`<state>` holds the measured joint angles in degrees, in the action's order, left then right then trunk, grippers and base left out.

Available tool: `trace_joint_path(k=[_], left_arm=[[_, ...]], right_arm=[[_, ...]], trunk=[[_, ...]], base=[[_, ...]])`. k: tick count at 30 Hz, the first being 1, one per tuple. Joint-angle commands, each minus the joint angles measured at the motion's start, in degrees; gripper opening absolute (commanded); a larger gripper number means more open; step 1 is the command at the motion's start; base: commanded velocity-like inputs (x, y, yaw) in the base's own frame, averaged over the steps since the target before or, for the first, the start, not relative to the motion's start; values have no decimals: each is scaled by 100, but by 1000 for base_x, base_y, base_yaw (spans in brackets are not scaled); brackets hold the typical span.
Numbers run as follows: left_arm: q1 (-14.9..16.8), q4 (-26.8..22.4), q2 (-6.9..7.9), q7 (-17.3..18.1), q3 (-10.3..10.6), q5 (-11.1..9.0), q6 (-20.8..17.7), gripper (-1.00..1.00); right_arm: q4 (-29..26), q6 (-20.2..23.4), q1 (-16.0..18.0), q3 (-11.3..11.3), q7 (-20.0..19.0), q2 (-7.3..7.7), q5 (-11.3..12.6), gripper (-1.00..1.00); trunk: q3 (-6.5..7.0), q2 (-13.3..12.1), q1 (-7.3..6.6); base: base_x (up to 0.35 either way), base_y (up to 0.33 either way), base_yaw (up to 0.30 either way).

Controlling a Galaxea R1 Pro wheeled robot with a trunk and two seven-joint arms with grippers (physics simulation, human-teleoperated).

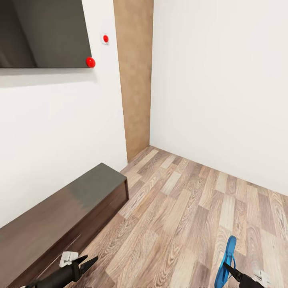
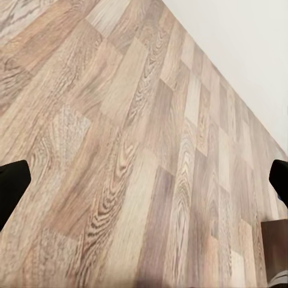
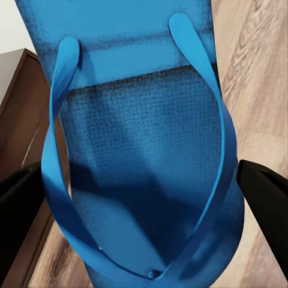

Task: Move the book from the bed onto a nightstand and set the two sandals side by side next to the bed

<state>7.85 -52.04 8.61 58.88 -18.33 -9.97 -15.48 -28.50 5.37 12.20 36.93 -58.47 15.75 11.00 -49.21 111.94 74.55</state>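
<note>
Sandal (image 3: 144, 180): bright blue, sole finely dotted, straps same blue. Floor (image 1: 188, 208): wood planks, mixed grey-brown and tan, strong grain. Walls (image 1: 220, 80): plain white. Door (image 1: 136, 80): mottled light brown. Long low cabinet (image 1: 60, 216): dark glossy brown. Wall screen (image 1: 40, 32): dark grey. Two knobs (image 1: 90, 62): red. Gripper fingers (image 3: 264, 198): black

I get bright, even light with no visible source. The white wall (image 1: 216, 80) nearly blows out; a soft shadow lies under the dark screen (image 1: 40, 32) at ten o'clock. The cabinet top (image 1: 72, 200) shows a dull sheen. Both wrist views look soft (the sandal (image 3: 144, 156) close up is grainy, darker low down).
</note>
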Motion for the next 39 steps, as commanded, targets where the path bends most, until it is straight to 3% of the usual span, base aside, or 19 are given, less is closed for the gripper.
trace_joint_path(k=[1, 13, 39], left_arm=[[4, 1, 0, 19, -4, -31, -60, 100], [4, 1, 0, 19, -4, -31, -60, 100], [3, 13, -2, 15, -1, -37, -54, 100]], right_arm=[[3, 60, 4, 16, -33, -1, 34, -100], [3, 58, 4, 16, -33, 2, 34, -100], [11, 52, 2, 3, -33, -2, 34, -100]], trunk=[[-14, 2, -1], [-108, 2, -1], [-114, 2, -1]], base=[[0, 0, 0], [0, 0, 0], [0, 0, 0]])
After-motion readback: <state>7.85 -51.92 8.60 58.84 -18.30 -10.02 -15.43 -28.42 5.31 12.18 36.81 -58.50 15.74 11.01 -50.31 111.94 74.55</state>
